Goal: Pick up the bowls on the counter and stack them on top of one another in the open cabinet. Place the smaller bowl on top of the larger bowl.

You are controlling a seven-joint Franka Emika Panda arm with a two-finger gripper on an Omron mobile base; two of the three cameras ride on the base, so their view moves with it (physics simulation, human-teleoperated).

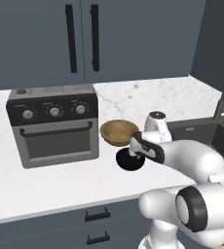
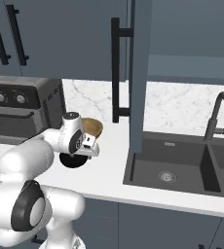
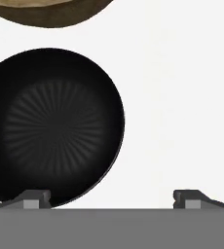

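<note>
The smaller bowl, black and shallow, rests on the white marble counter. Just behind it sits the larger bowl, of tan wood. My gripper hangs just above the black bowl, pointing down, open. One fingertip is over the bowl's near rim and the other is over bare counter beside it. Nothing is between the fingers. The open cabinet is up on the right, with its door swung out and a long black handle on it.
A grey toaster oven stands left of the bowls. A dark sink with a black faucet lies to the right. Closed cabinet doors with paired handles hang above the oven. Dark drawers run under the counter.
</note>
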